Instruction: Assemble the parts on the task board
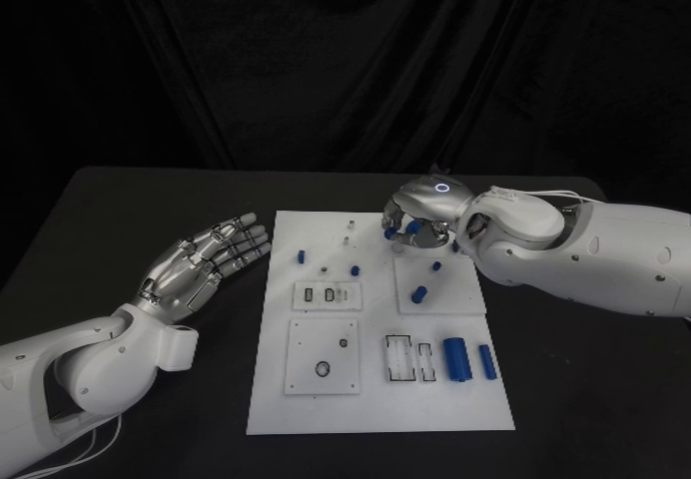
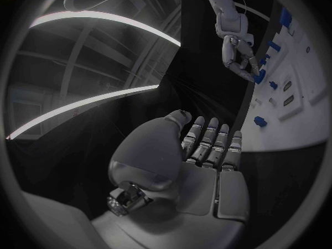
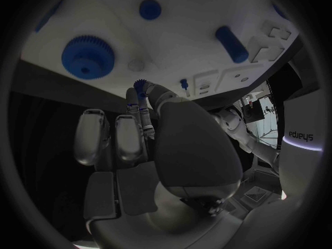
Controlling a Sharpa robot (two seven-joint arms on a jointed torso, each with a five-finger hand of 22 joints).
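Observation:
The white task board lies in the middle of the black table. My right hand hovers over the board's far right corner with its fingers pointing down. In the right wrist view it pinches a small blue toothed part between thumb and finger, just above the board. A larger blue gear sits on the board close by. My left hand lies open beside the board's left edge, palm sideways and holding nothing; the left wrist view shows that hand with its fingers straight.
Small blue pegs stand in the board's far half. Two long blue cylinders lie at its near right beside a slotted plate. A plate with a round hole sits at the near left.

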